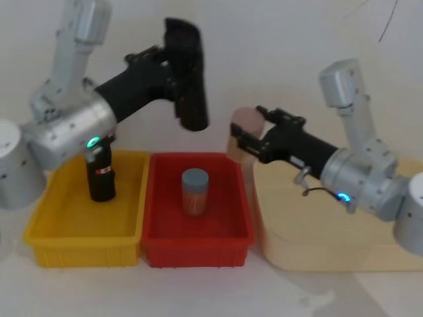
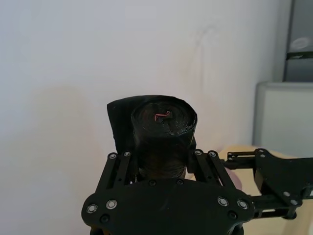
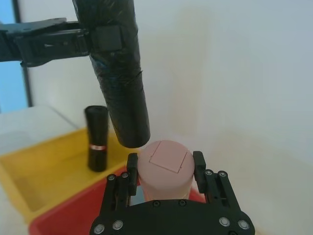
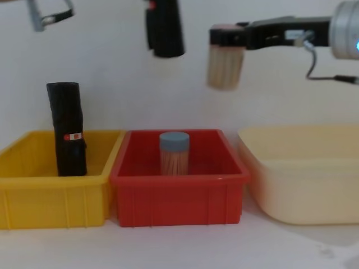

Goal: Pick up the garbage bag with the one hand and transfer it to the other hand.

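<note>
My left gripper [image 1: 174, 74], on the arm with the green ring, is shut on the garbage bag [image 1: 188, 72], a tall black roll held high above the bins. The left wrist view looks down the roll's end [image 2: 164, 128] between the fingers [image 2: 119, 169]. My right gripper [image 1: 248, 135], on the blue-ringed arm, is shut on a pink-lidded jar [image 1: 242, 129] just right of and below the roll. In the right wrist view the roll's lower end [image 3: 122, 93] hangs close above the jar's lid [image 3: 165, 164]. A twin black roll [image 1: 100, 173] stands upright in the yellow bin.
The yellow bin [image 1: 63, 234] sits at the left and a red bin [image 1: 198, 241] beside it holds a blue-lidded jar [image 1: 195, 190]. A beige tub [image 1: 330, 244] stands at the right. A white wall lies behind.
</note>
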